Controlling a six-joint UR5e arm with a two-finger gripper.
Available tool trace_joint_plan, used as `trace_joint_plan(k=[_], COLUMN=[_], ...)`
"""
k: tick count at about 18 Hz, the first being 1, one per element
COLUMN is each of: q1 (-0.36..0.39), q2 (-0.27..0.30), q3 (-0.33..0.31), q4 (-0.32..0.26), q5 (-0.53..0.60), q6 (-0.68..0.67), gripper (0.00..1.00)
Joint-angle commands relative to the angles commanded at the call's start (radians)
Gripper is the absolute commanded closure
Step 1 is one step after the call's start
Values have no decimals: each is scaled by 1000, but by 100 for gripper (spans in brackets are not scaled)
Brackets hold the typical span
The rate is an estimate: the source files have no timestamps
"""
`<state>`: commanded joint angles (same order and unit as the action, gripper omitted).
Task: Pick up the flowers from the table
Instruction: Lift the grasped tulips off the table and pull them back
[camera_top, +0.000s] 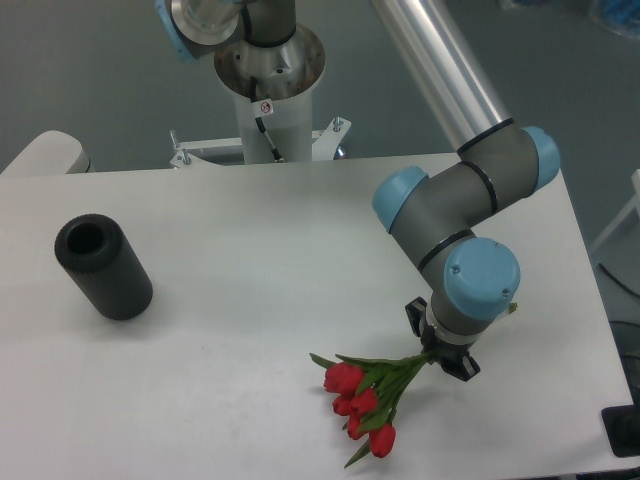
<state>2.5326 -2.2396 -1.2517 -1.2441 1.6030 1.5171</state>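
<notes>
- The gripper (441, 356) pointed down at the near right part of the table (250, 250), mostly hidden under the arm's blue-capped wrist; only its dark fingers showed, at either side of the stems.
- The fingers appeared closed on the flowers (365, 400) at the stem end. How wide the jaws stood could not be read, but the stems ran straight into the gap between them, so a hold on the bunch seemed likely.
- The bunch's long axis ran from the gripper toward about 8 o'clock: stems at the gripper, red heads fanning out at the far end, near the table's front edge.
- A short stub of stem seemed to poke out past the wrist toward 2 o'clock.
- Whether the heads touched the tabletop or hung just above it could not be told.
- By my judgement, the coming move was a straight lift, with the heavy head end drooping well off to one side of the grip.
- A black cylinder (103, 268) lay well apart at 9 o'clock, out of the way.
</notes>
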Motion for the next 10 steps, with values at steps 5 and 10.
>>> trace_joint_plan(k=[5, 10], q1=[-2, -2], q2=[3, 5], q3=[-12, -14], q4=[3, 5], q5=[0, 0], q6=[0, 0], gripper=[100, 100])
